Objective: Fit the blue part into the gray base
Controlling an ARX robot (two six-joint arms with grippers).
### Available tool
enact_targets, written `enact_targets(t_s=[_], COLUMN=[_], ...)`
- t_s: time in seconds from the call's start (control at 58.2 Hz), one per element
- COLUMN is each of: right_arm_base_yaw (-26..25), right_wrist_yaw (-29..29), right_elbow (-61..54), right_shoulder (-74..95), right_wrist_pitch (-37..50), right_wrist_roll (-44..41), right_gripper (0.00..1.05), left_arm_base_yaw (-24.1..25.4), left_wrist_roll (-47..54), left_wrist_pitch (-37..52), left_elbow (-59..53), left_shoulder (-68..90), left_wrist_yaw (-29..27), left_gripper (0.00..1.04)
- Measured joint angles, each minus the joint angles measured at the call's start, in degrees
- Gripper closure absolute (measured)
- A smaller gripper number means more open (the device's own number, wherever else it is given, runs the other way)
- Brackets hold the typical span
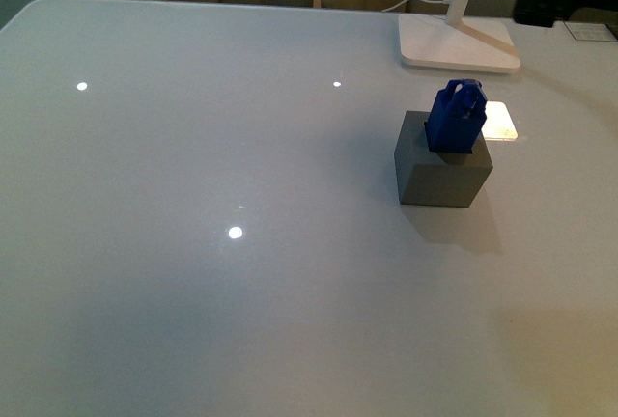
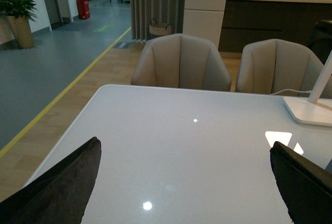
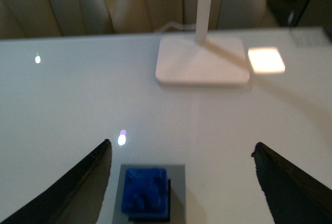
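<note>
The blue part [image 1: 456,118] stands upright in the top of the gray base [image 1: 440,173] on the white table, right of centre in the front view. In the right wrist view the blue part [image 3: 145,193] sits in the gray base [image 3: 176,193], between my right gripper's open fingers and nearer one finger [image 3: 83,182]. My right gripper [image 3: 181,182] is open, empty and above the base. My left gripper [image 2: 187,182] is open and empty over bare table. Neither arm shows in the front view.
A white lamp base [image 1: 457,45] with its slanted stem and cable stands at the back right, just behind the gray base; it also shows in the right wrist view [image 3: 201,60]. Beige chairs [image 2: 180,63] line the table's far edge.
</note>
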Motion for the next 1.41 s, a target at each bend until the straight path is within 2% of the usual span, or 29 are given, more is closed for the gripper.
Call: enact_targets(t_s=[0.069, 0.172, 0.378, 0.635, 0.687, 0.756, 1.408], right_arm_base_yaw=[-1.05, -2.45, -4.52, -6.47, -8.52, -10.14, -10.23], right_wrist_yaw=[-0.74, -1.97, -4.17, -6.05, -9.29, -9.44, -9.68], right_elbow=[-5.22, -10.73, -20.04, -26.95, -28.26, -30.01, -34.47], right_shoulder=[-3.21, -7.43, -14.47, -25.94, -28.81, -33.46, -63.54], right_wrist_pitch=[7.41, 12.63, 11.98, 7.58, 6.03, 3.19, -21.20], right_wrist_roll=[-1.09, -1.73, -2.73, -2.64, -2.69, -2.69, -2.69], right_gripper=[0.52, 0.69, 1.03, 1.03, 1.03, 1.03, 1.03], left_arm_base_yaw=[0.00, 0.00, 0.00, 0.00, 0.00, 0.00, 0.00], left_wrist_roll=[0.02, 0.02, 0.00, 0.00, 0.00, 0.00, 0.00], left_wrist_pitch=[0.00, 0.00, 0.00, 0.00, 0.00, 0.00, 0.00], left_elbow=[0.00, 0.00, 0.00, 0.00, 0.00, 0.00, 0.00], left_shoulder=[0.00, 0.00, 0.00, 0.00, 0.00, 0.00, 0.00], left_wrist_yaw=[0.00, 0.02, 0.00, 0.00, 0.00, 0.00, 0.00], left_gripper=[0.07, 0.07, 0.07, 0.07, 0.07, 0.07, 0.07])
